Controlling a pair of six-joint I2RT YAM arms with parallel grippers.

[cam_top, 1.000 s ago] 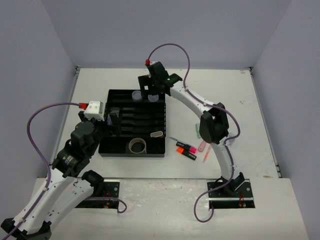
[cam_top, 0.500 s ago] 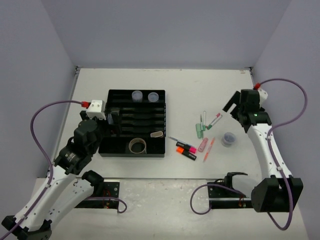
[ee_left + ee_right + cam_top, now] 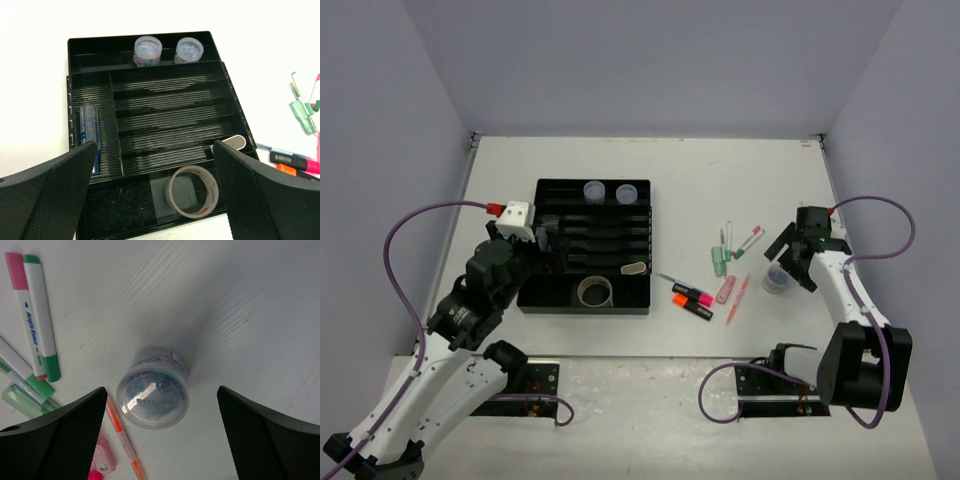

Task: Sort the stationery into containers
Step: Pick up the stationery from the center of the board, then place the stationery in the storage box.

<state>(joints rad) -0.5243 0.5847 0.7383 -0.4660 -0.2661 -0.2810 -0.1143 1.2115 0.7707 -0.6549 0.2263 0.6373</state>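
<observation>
**Right wrist view: third tub framed, not yet gripped**

The right gripper [image 3: 788,266] is found lowered over the small clear round lidded tub [image 3: 152,397]. The tub stands upright on the white table [image 3: 720,180], near the white pens [image 3: 41,320] and well apart from the tray. The fingers are spread wide on either side of the tub with gaps showing, and nothing is grasped.

A second ago this arm was recorded over the far compartment of the black rectangular plastic organiser tray [image 3: 584,309]. Half a second ago it had swung out to the right. Two matching tubs [image 3: 594,190] are now noted in that compartment, so one delivery is judged complete and the next pick begun.

The left gripper [image 3: 154,165] is held open and empty above the tray, little changed. The grey tape roll [image 3: 594,291] lies in the near section. The orange and pink highlighters [image 3: 692,298] and the pens remain outstanding on the table.
</observation>
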